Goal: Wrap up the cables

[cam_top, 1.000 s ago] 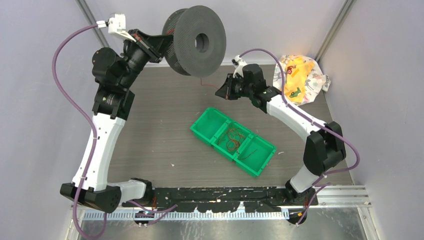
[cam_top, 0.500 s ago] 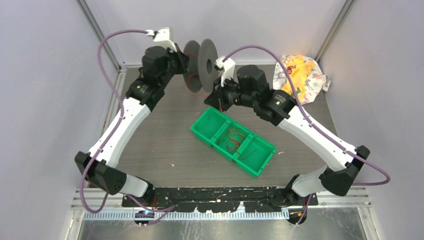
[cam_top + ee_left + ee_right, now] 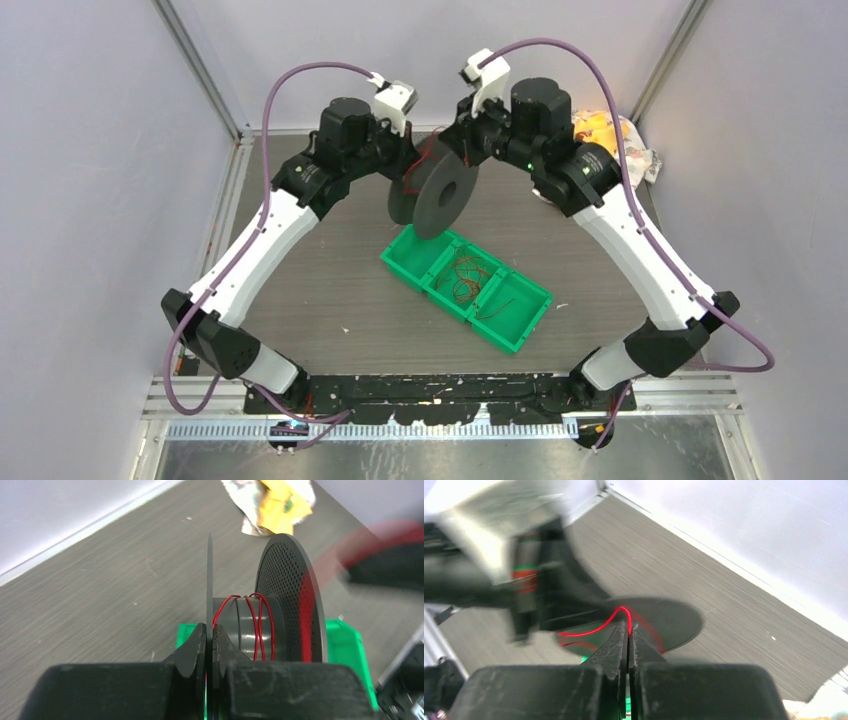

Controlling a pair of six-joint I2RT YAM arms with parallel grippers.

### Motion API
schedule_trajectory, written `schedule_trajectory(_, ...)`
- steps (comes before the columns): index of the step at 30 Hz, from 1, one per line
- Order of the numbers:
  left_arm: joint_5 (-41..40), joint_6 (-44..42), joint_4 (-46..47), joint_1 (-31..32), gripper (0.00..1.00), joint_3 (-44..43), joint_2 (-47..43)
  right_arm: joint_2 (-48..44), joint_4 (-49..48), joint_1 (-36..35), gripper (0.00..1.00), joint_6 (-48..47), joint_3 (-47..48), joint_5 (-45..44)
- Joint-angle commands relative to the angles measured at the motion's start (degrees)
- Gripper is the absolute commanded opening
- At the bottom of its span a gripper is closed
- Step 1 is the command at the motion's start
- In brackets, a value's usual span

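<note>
Left wrist view: the left gripper point(image 3: 209, 632) clamps the thin perforated flange of a matte black spool point(image 3: 284, 580), its other flange also perforated, with hair-fine red cable point(image 3: 259, 630) looped around the smooth hub and pinched by the right gripper point(image 3: 629, 629).

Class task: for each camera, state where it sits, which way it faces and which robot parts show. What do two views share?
Top: above and behind both arms, looking down on them whole.
Left wrist: on the left arm, facing the spool; its jaws pinch a flange.
Right wrist: on the right arm, facing the spool; its jaws pinch the wire.
Wrist views share spool and wire.
</note>
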State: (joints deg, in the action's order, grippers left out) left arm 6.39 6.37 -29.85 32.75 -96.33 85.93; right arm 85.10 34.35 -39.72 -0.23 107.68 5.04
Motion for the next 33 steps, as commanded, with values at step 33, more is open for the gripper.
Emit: schedule_trajectory(33, 18.18, 58.54, 51.16, -11.22, 0.0, 18.72, -7.46, -19.28, -30.76, 15.29, 0.01, 19.84, -37.28, 15.25)
